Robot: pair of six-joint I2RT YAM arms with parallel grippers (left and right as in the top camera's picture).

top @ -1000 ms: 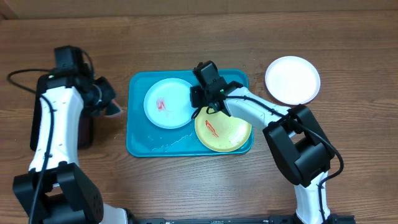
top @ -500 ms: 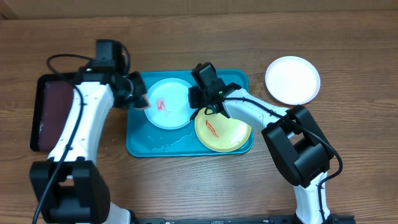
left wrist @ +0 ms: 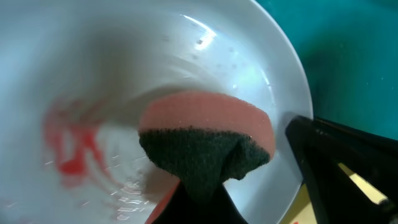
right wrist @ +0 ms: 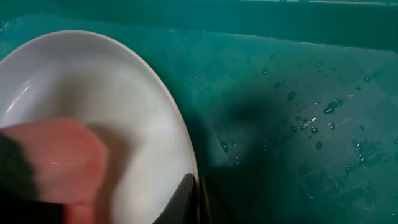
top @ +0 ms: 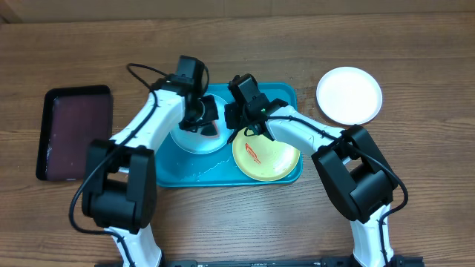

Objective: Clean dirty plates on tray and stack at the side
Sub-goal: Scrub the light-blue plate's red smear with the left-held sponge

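Observation:
The turquoise tray [top: 166, 172] holds a pale blue plate [top: 187, 139] on the left and a yellow-green plate [top: 271, 157] with a red smear on the right. A white plate [top: 349, 94] lies on the table to the right of the tray. My left gripper [top: 202, 119] is shut on a pink sponge [left wrist: 208, 140], pink side down over the pale blue plate [left wrist: 93, 74], beside its red smear [left wrist: 71, 146]. My right gripper [right wrist: 195, 194] is shut on that plate's right rim [right wrist: 180, 134]; in the overhead view the right gripper [top: 233, 123] sits between the two plates.
A smaller dark maroon tray [top: 74, 133] lies at the far left of the wooden table. Water drops speckle the tray floor [right wrist: 311, 124]. Both arms cross above the turquoise tray, close together.
My left arm has swung right from beside the dark tray to above the pale blue plate, carrying the sponge. The right gripper has stayed at the plate's rim.

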